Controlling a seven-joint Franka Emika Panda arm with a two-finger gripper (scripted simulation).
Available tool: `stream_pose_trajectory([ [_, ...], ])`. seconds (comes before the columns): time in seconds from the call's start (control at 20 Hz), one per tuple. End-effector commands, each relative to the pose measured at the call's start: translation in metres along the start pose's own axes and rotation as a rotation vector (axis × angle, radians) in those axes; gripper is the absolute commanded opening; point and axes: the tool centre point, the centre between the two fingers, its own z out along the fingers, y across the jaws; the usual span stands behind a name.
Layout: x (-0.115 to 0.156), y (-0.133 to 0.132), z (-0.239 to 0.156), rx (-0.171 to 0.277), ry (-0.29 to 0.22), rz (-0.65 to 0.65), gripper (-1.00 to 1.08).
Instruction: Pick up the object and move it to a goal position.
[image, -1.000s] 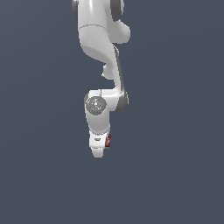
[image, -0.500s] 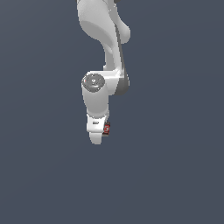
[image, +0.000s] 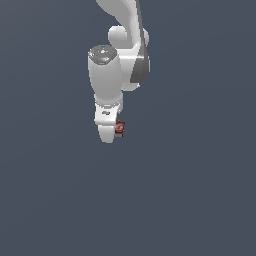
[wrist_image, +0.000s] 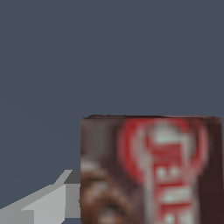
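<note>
The object is a small flat dark brown box with a red and white label. In the exterior view only a small red and dark bit of the box (image: 119, 128) shows beside the white hand of my arm. My gripper (image: 111, 136) points down and one of its fingers shows below the hand. In the wrist view the box (wrist_image: 151, 170) fills the near part of the picture, held close to the camera, with one grey finger (wrist_image: 48, 203) beside it. The gripper is shut on the box and holds it in the air.
The white arm (image: 117, 65) comes down from the top of the exterior view. Behind it there is only a plain dark grey-blue ground (image: 200, 190). No goal marker shows.
The arm has risen and shifted slightly toward the exterior view's left, carrying the box up with it. The grip has not changed.
</note>
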Motion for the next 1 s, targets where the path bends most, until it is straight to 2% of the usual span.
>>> stream_pose_trajectory([
  [0.0, -0.002, -0.011, -0.021, 0.000, 0.000, 0.000, -1.00],
  [0.5, -0.009, -0.049, -0.102, -0.001, 0.005, -0.001, -1.00],
  [0.95, -0.014, -0.067, -0.144, -0.001, 0.006, 0.000, -1.00],
])
